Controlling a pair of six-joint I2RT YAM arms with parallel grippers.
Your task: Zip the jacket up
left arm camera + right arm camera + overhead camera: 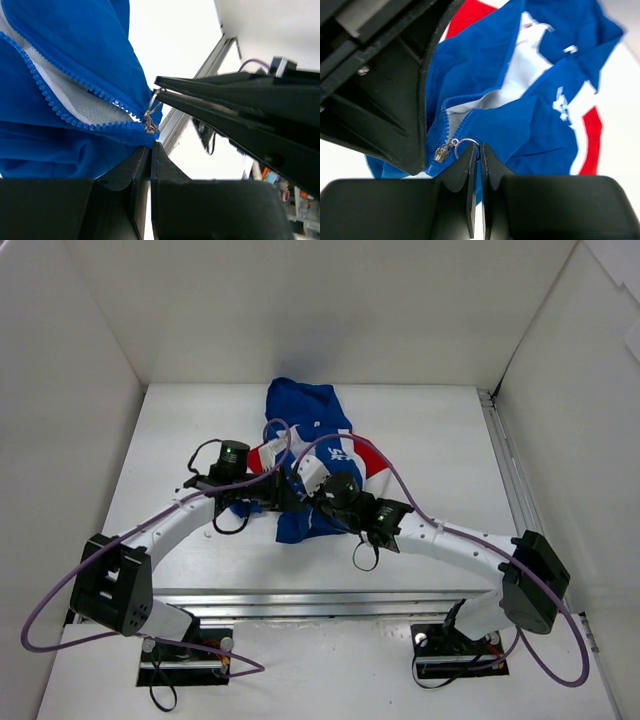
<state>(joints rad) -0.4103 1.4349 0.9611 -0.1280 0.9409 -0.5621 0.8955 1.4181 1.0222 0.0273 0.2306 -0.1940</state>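
Jacket (300, 410) lies crumpled in middle of surface (430, 460), zipper open, slider (441, 151) at bottom hem. Left gripper (151, 150) clenched on jacket hem just below slider. Right gripper (479, 151) clenched on pull ring (462, 142). Grippers close together.

A small royal-blue fabric jacket (300, 405) with red and white side panels and white lettering lies crumpled on the white table (180, 430), midway between its left and right edges and reaching toward the far edge. The left gripper (292, 500) and right gripper (318, 502), jaws drawn together, meet at its near hem. Loose purple cables (60, 600) loop along the white left arm (165, 520) and right arm (450, 540).
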